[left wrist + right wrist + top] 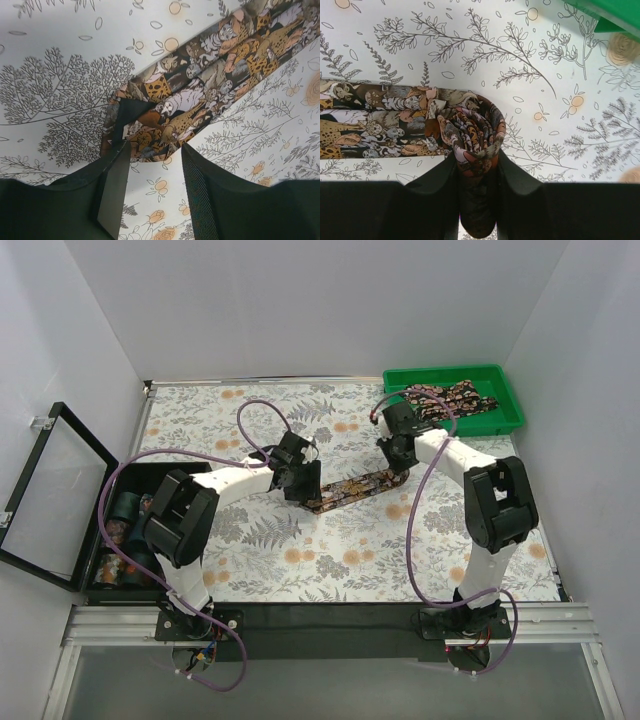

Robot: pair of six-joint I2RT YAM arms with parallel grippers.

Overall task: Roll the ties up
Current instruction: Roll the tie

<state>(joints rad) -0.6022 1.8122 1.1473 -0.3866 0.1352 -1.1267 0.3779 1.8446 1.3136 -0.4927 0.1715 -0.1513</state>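
The table [330,618] is covered by a fern-patterned tablecloth [300,570] in grey and orange. One tie [350,490] is laid diagonally near the centre of the cloth, flat along most of its length and coiled into a roll at its right end. A green tray [508,400] is placed at the far right corner. A black box [128,480], lid opened, is located at the left edge.
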